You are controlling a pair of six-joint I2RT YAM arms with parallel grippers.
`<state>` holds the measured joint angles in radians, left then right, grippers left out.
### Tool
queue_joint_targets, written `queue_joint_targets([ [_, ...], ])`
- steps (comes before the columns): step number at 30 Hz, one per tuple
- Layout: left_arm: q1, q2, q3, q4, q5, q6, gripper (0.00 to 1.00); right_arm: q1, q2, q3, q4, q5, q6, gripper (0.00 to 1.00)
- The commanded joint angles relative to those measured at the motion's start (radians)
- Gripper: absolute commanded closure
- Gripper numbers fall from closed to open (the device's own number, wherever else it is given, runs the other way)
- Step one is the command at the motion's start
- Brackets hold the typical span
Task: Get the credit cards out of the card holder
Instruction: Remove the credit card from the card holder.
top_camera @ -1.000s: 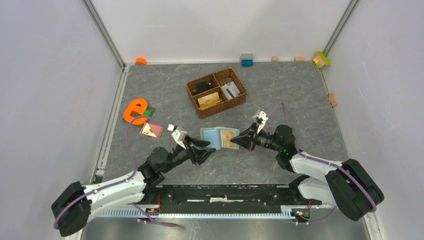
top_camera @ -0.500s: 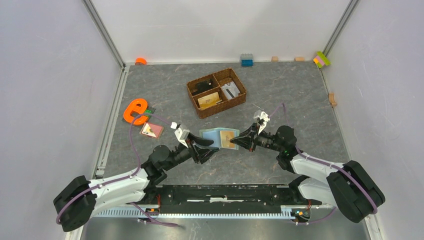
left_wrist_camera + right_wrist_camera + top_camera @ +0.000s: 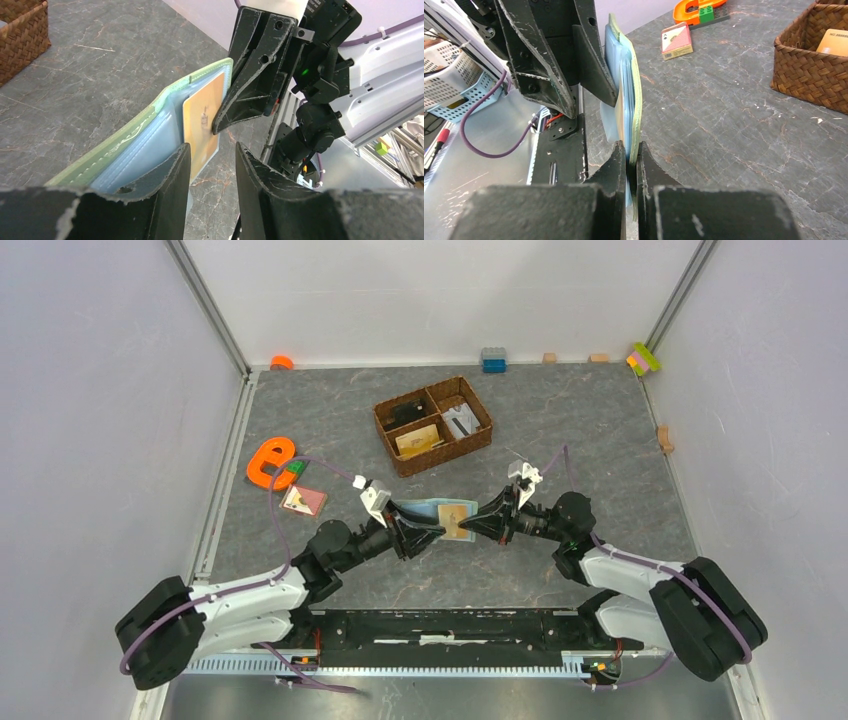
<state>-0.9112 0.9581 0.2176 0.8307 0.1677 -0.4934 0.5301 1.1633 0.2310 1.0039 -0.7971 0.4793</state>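
Note:
The card holder (image 3: 432, 512) is held open and on edge above the table, green outside and pale blue inside. My right gripper (image 3: 468, 528) is shut on its right edge; the right wrist view shows the jaws (image 3: 633, 155) pinching the green cover (image 3: 636, 95). A tan-orange credit card (image 3: 202, 120) sits in a slot, and the right gripper's finger (image 3: 250, 85) lies across its right edge. My left gripper (image 3: 212, 160) is open at the card's lower corner, its left finger in front of the blue lining. A pinkish-brown pack of playing cards (image 3: 303, 500) lies flat on the table.
A brown wicker basket (image 3: 389, 443) with small items stands behind the card holder. An orange letter e (image 3: 270, 460) and a green brick (image 3: 296, 466) lie at the left. Small blocks (image 3: 493, 360) line the back wall. The arms' base rail runs along the near edge.
My left arm has moved right, up to the card holder, and its jaws have narrowed. The right gripper has kept its hold and lifted the holder more upright.

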Motion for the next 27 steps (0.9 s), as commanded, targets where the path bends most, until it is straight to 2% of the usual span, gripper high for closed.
queue_joint_targets([
  [1,-0.002,0.0,0.046,-0.012,-0.07,0.004,0.54,0.005,0.024,-0.006,0.137,-0.067,0.06,1.0],
  [6,-0.002,-0.018,0.046,-0.042,-0.12,0.027,0.54,0.004,0.043,-0.001,0.154,-0.085,0.077,1.0],
  [12,-0.001,-0.014,0.063,-0.088,-0.15,0.023,0.58,0.004,0.043,-0.004,0.177,-0.1,0.093,1.0],
  [21,0.007,0.009,0.07,-0.031,-0.001,-0.013,0.76,0.004,0.055,-0.004,0.203,-0.115,0.111,1.0],
  [27,0.064,0.029,0.048,0.058,0.116,-0.089,0.9,0.004,0.057,-0.004,0.209,-0.12,0.114,1.0],
])
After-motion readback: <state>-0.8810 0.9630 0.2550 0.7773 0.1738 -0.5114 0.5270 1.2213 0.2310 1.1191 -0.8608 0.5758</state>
